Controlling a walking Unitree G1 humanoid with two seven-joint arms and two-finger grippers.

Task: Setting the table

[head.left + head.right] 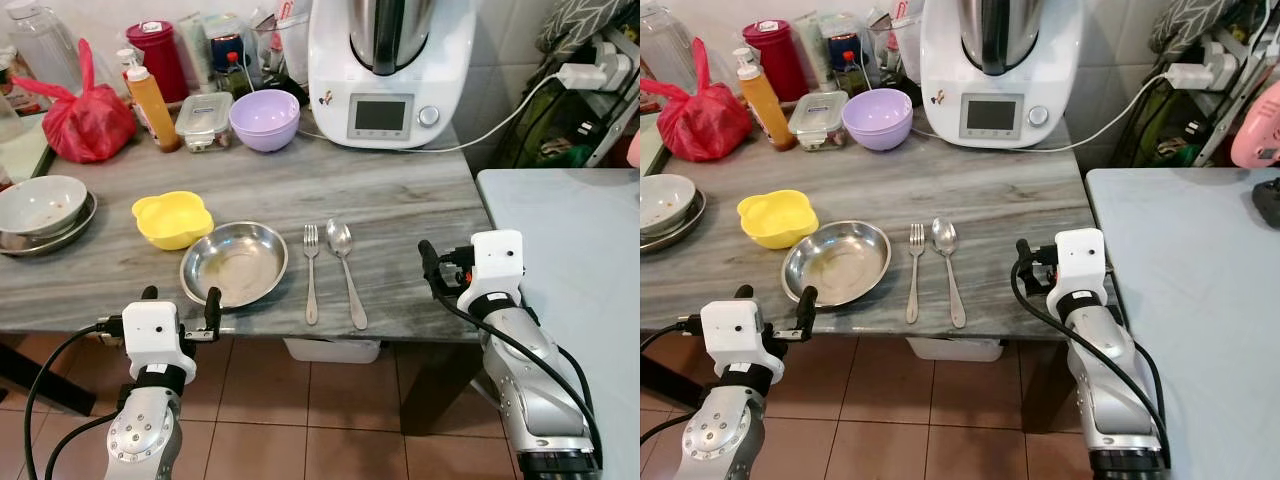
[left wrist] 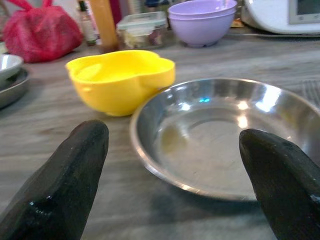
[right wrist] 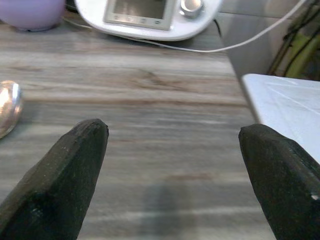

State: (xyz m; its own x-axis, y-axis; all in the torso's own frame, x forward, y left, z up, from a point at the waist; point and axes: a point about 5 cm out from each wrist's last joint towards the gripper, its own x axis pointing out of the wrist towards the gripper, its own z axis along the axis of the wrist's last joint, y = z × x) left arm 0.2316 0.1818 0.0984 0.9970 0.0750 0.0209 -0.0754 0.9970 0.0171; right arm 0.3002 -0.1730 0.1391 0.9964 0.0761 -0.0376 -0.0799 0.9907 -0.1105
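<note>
Fork (image 1: pixel 914 270) & spoon (image 1: pixel 949 264) beside steel plate (image 1: pixel 837 263).

Shiny steel plate (image 1: pixel 233 263), glossy yellow plastic bowl (image 1: pixel 172 218)

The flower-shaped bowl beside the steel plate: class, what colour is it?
Yellow. The flower-shaped bowl shows best in the left wrist view, just behind the steel plate.

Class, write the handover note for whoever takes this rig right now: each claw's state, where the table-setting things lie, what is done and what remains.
Left claw: open, empty, at the table edge facing the steel plate.
Right claw: open, empty, over bare tabletop right of the cutlery.
Done: plate laid near the front edge; fork and spoon side by side on its right.
Yellow bowl sits just behind-left of the plate.
Left: probably little; check alignment.
</note>
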